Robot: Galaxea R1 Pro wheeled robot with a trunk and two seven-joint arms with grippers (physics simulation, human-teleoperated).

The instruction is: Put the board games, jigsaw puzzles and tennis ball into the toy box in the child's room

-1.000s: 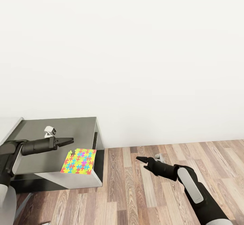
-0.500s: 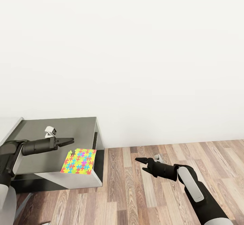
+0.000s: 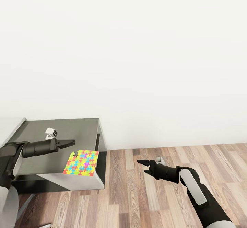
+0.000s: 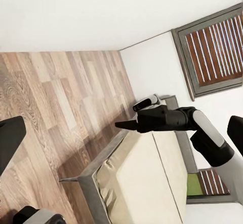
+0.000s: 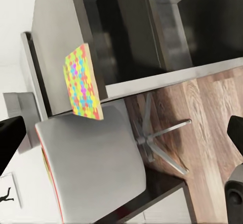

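Note:
A bright multicoloured jigsaw puzzle (image 3: 81, 162) lies flat at the near right corner of the grey table (image 3: 41, 156). In the right wrist view the puzzle (image 5: 82, 82) reaches the table's edge. My left gripper (image 3: 71, 141) hovers over the table just behind the puzzle's left corner. It is open and empty, with its dark fingers (image 4: 10, 139) wide apart at the frame edges. My right gripper (image 3: 139, 161) hangs over the wooden floor to the right of the table, pointing towards it. It is also open, with its fingers (image 5: 11, 135) spread and nothing between them.
A plain white wall rises behind the table. Wooden flooring (image 3: 144, 193) stretches to the right. A grey swivel chair (image 5: 91, 158) with a star base stands by the table. The left wrist view looks past my right arm (image 4: 167, 120) to a beige bed (image 4: 147, 178) and a shuttered window (image 4: 215, 51).
The whole picture has slid slightly right, so the camera has moved. My right gripper has shifted a little to the left. The puzzle and my left gripper keep their places.

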